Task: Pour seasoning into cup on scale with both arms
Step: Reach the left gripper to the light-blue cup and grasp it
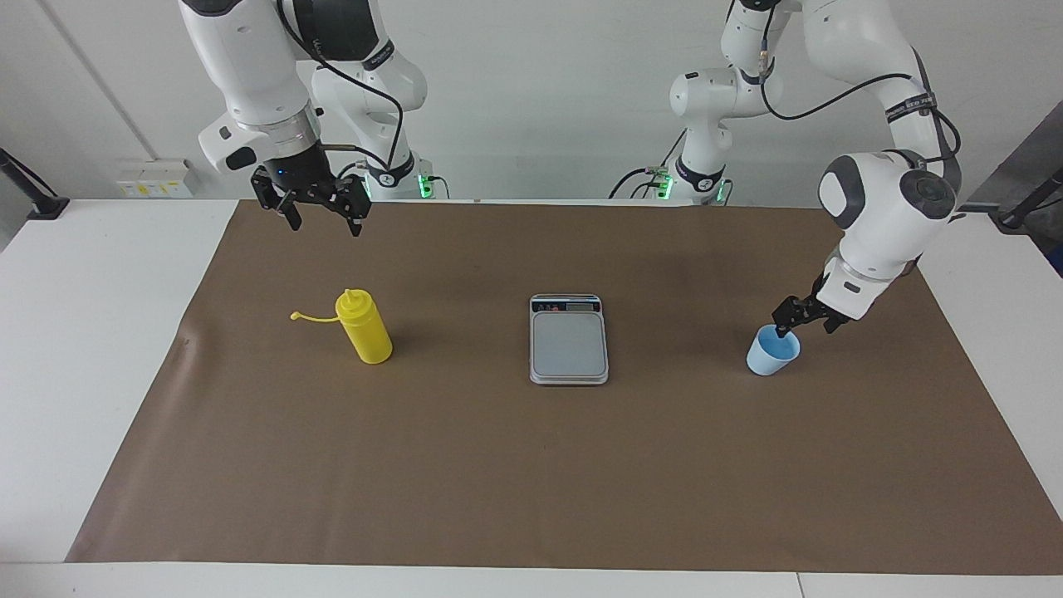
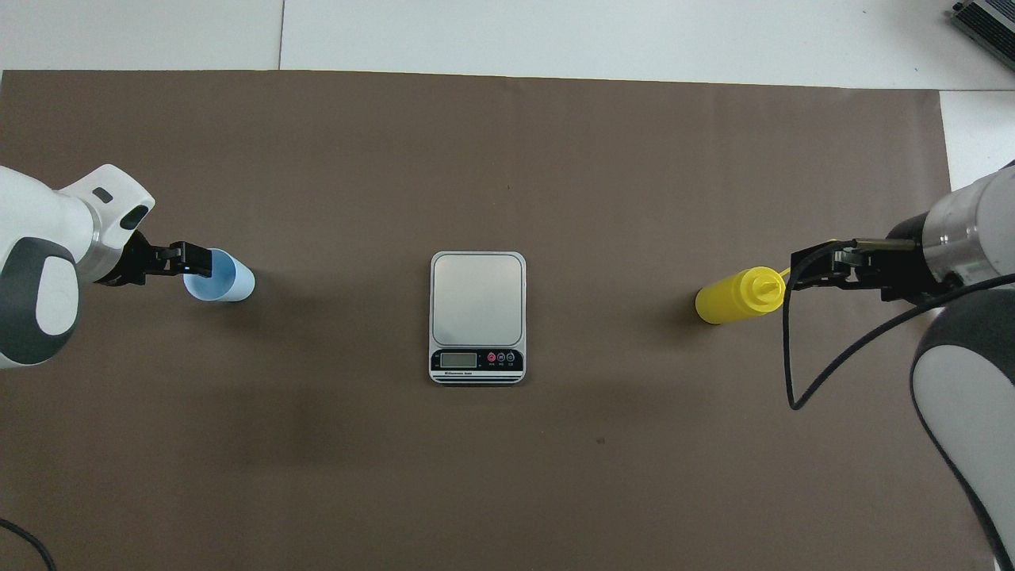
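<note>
From the camera facing me, my left end effector (image 1: pixel 804 319) was low at the rim of the light-blue cup (image 1: pixel 772 351), one finger reaching over the rim, its fingers spread and gripping nothing. The cup stood upright on the brown mat (image 1: pixel 531 465) toward my left arm's end of the worktop, well apart from the scale (image 1: pixel 569 340) at the middle. My right end effector (image 1: pixel 315 208) hung high, fingers spread and empty, over the yellow seasoning bottle (image 1: pixel 365 328), which stood upright with its cap strap trailing sideways

From the camera overhead, my left end effector (image 2: pixel 190 266) overlapped the cup's (image 2: pixel 226 279) edge. The scale's (image 2: pixel 477 305) steel plate was bare, its display strip nearer to me. My right end effector (image 2: pixel 817 270) showed just beside the bottle's (image 2: pixel 733 296) nozzle, though it was raised

I judged I was at the first step, picking up the cup. Next I would need to pinch its wall gently, lift, and set it squarely on the plate, while my right arm waited
</note>
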### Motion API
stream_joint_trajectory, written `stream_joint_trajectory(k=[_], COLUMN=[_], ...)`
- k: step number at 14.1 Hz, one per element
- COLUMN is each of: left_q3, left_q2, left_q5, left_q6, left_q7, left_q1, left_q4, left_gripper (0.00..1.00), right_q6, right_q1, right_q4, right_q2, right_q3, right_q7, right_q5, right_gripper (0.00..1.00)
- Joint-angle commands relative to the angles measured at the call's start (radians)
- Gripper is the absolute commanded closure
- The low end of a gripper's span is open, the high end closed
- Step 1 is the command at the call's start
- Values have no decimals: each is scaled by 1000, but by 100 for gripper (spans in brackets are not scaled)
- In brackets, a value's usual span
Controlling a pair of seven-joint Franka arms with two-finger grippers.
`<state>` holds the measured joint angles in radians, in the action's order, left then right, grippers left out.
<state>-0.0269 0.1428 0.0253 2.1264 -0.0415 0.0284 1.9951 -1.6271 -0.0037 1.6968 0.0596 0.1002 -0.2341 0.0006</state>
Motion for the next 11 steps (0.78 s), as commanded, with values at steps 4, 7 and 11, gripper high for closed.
stream_joint_trajectory(k=[4, 7, 11], left_q3=[-8, -10, -10], left_q2=[46, 70, 75], left_q5=[18, 19, 19], left_q6=[44, 50, 56], left_q7=[-28, -29, -32], left_q1=[15, 24, 13], left_q4=[17, 17, 19], left_gripper=[0, 0, 21], right_q6=[-7, -7, -7], right_q1=[-15, -15, -15], right_q4=[27, 27, 27], right_q2=[26, 28, 26], right_q3=[4, 4, 4], right_q7=[27, 28, 30], right_q5=[19, 19, 19], right_gripper=[0, 0, 0])
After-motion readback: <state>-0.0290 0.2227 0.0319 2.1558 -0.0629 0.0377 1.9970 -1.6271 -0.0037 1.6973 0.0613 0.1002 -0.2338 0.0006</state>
